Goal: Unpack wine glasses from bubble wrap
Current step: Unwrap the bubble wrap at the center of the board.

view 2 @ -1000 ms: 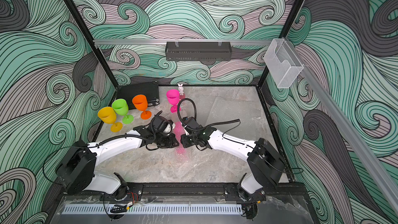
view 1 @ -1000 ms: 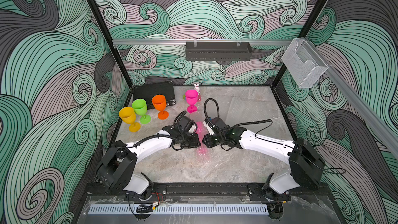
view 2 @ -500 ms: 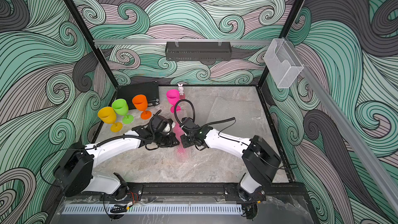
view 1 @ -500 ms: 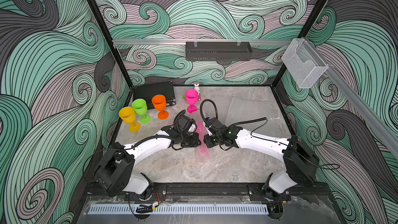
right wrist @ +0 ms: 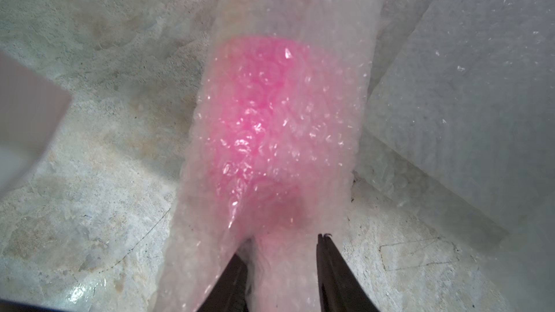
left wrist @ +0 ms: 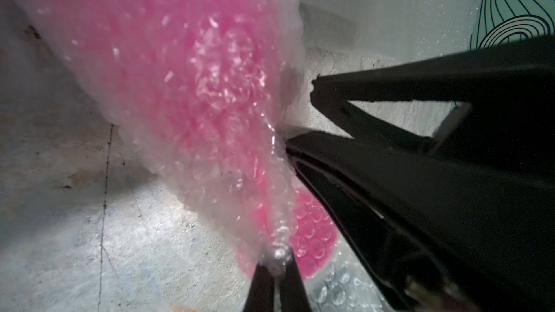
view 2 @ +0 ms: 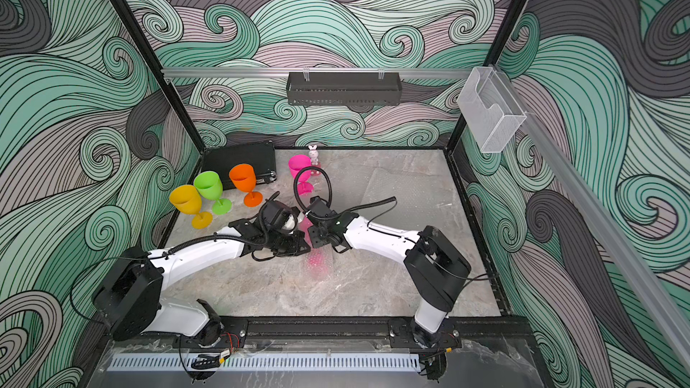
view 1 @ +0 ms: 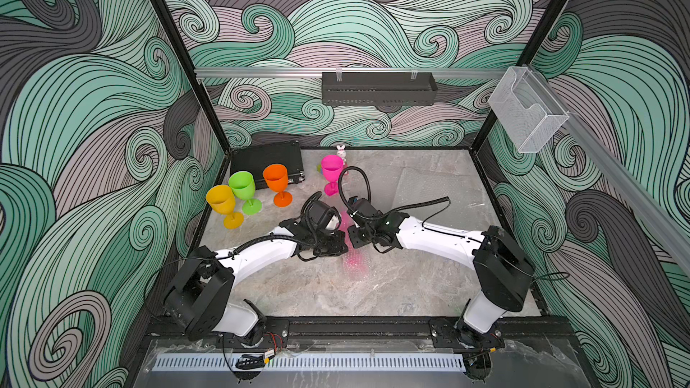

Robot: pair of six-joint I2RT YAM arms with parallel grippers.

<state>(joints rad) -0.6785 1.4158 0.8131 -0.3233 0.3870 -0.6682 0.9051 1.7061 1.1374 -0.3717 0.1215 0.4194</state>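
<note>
A hot pink wine glass lies rolled in bubble wrap point(view 1: 354, 260) point(view 2: 316, 261) on the table between my two arms. My left gripper point(left wrist: 276, 262) point(view 1: 344, 246) is shut, pinching a fold of the wrap's outer layer. My right gripper point(right wrist: 282, 246) point(view 1: 351, 237) is part open, its fingers straddling the wrap, not yet closed on it. Unwrapped and upright at the back left stand a yellow point(view 1: 222, 201), a green point(view 1: 242, 186), an orange point(view 1: 276, 179) and a pink glass point(view 1: 331, 169).
A flat bubble wrap sheet point(view 1: 422, 188) point(right wrist: 465, 100) lies at the back right. A black case point(view 1: 269, 160) and a white rabbit figurine point(view 1: 340, 151) stand at the back. A black tray point(view 1: 377, 87) and a clear holder point(view 1: 526, 113) hang on the walls.
My left gripper has closed onto the fold of wrap. My right gripper has shifted slightly toward the back. The standing glasses have not moved.
</note>
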